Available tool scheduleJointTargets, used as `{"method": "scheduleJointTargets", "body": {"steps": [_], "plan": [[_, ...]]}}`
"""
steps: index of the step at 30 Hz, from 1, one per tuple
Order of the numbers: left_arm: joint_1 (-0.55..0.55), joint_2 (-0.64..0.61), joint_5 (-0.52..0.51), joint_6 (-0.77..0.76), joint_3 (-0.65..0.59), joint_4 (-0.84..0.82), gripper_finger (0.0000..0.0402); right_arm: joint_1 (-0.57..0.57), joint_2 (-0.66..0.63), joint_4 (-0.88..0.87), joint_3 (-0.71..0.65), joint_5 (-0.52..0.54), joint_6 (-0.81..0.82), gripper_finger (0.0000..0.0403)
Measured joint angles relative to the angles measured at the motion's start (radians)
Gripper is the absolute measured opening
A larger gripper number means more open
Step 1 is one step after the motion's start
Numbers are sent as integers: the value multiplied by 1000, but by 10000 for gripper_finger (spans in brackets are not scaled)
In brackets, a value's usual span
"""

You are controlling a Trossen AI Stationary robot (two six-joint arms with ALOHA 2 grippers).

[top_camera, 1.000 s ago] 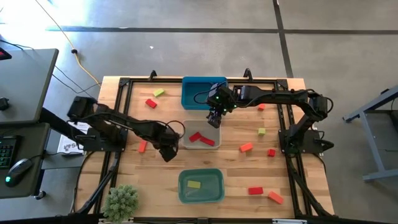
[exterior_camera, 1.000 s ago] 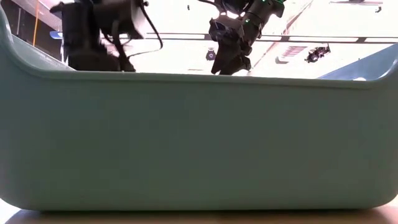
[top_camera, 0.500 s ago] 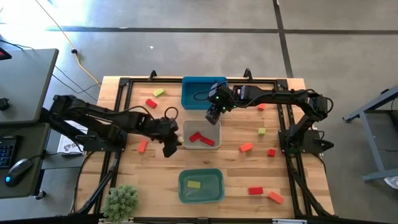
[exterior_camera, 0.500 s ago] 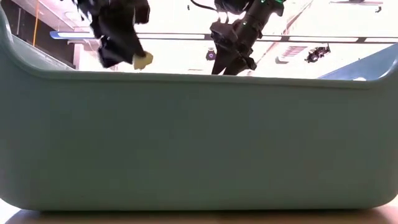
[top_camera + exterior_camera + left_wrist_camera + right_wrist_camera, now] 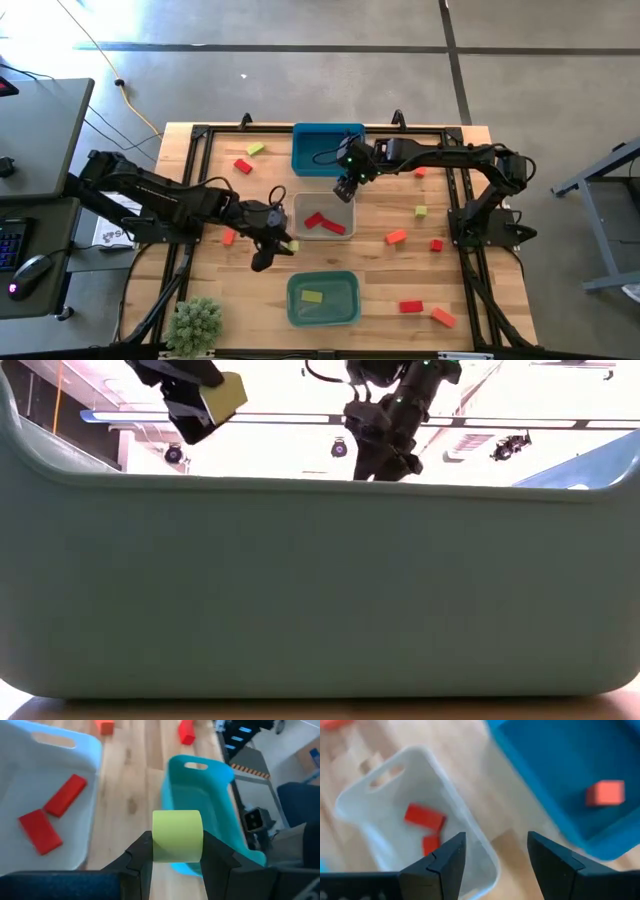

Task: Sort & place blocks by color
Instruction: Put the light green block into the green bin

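My left gripper (image 5: 283, 244) hangs above the wood between the clear-grey bin (image 5: 325, 198) and the teal bin (image 5: 352, 300), shut on a yellow-green block (image 5: 177, 836). The low view shows that block (image 5: 224, 393) well above the teal bin's rim. The teal bin holds one yellow-green block (image 5: 312, 296). Two red blocks (image 5: 324, 222) lie in the clear-grey bin, and an orange block (image 5: 605, 793) lies in the blue bin (image 5: 310, 160). My right gripper (image 5: 495, 852) hovers open over the seam between the blue and clear-grey bins, with nothing between its fingers. My left gripper pinches the yellow-green block by two opposite sides (image 5: 155, 840) between its two fingers. The fingers slant downward from the table's left. The block sits at the fingers' free ends (image 5: 205, 405) and is lifted clear of the table and bins.
Loose blocks lie on the wood: red (image 5: 242, 166) and yellow-green (image 5: 256, 149) at the far left, orange (image 5: 229, 236) near my left arm, and several at the right (image 5: 396, 237) and near right (image 5: 411, 306). A small plant (image 5: 195, 322) stands at the near left corner.
My left gripper has risen from the table with the yellow-green block, which is now lifted clear and above the teal bin's rim. It has also rolled and tipped up from pointing steeply down. My right gripper has stayed over the bins.
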Motion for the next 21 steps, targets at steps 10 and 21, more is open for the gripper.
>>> {"method": "scheduleJointTargets", "body": {"steps": [10,21], "plan": [[-107,29,0,-71,1,171,100,81,0,-149,0,-94,17,199],[-161,198,0,-85,1,283,100,209,0,-336,-1,-120,-131,199]]}}
